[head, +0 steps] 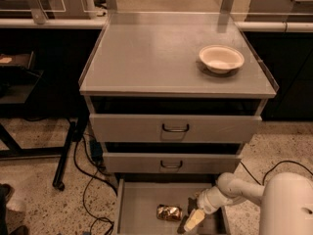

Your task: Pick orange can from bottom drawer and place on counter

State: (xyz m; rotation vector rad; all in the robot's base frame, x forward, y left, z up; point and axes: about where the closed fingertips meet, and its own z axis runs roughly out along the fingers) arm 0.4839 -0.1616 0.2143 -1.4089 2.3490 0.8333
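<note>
The gripper (192, 219) is down in the bottom drawer (142, 210) beside the orange can (169, 212) to grab it; I can't tell if it's open

White arm (238, 188) comes out of the rounded white body (288, 204) at lower right and runs left and slightly down. The wrist (211, 199) is bent downward. The cream-tipped gripper (192, 220) points down-left, low at the bottom edge of the view, just right of centre.
</note>
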